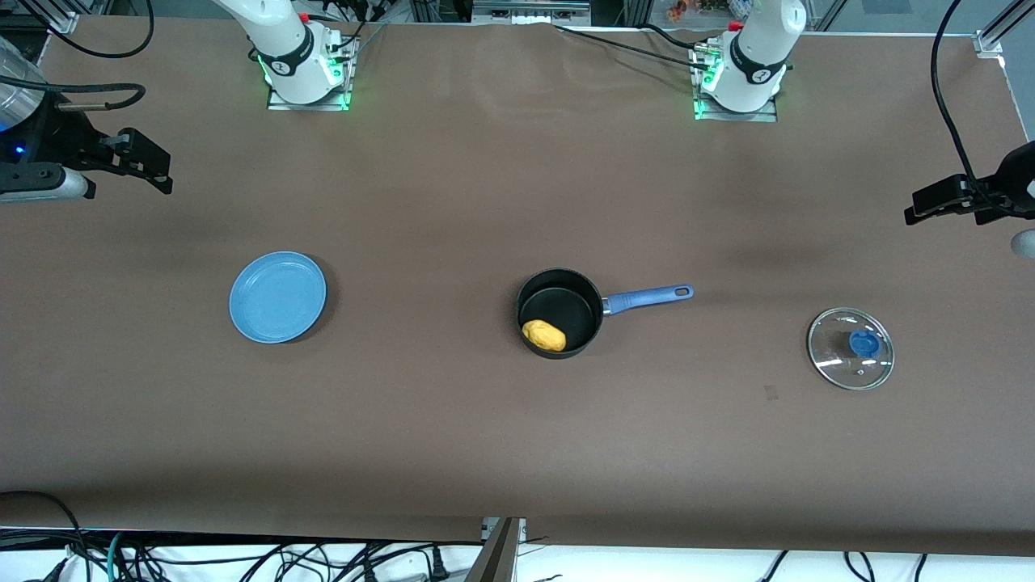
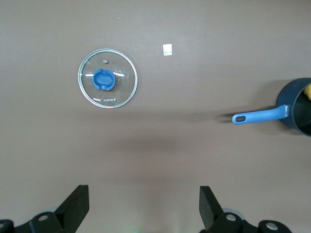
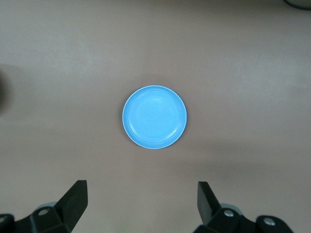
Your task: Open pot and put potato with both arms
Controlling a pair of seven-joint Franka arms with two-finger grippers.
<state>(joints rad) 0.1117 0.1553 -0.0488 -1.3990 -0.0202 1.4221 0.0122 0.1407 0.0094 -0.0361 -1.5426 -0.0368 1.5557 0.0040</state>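
The black pot (image 1: 559,314) stands uncovered mid-table, its blue handle (image 1: 649,297) pointing toward the left arm's end. The yellow potato (image 1: 543,335) lies inside it. The glass lid (image 1: 851,348) with a blue knob lies flat on the table toward the left arm's end. My left gripper (image 1: 914,208) is open and empty, raised at that end; its wrist view (image 2: 144,189) shows the lid (image 2: 108,78), the pot (image 2: 297,109) and a sliver of potato (image 2: 308,92). My right gripper (image 1: 166,174) is open and empty, raised at the right arm's end (image 3: 141,183).
A flat blue plate (image 1: 277,297) lies empty toward the right arm's end, and also shows in the right wrist view (image 3: 154,117). A small paper tag (image 2: 167,49) lies on the brown table cover near the lid. Cables hang along the table's near edge.
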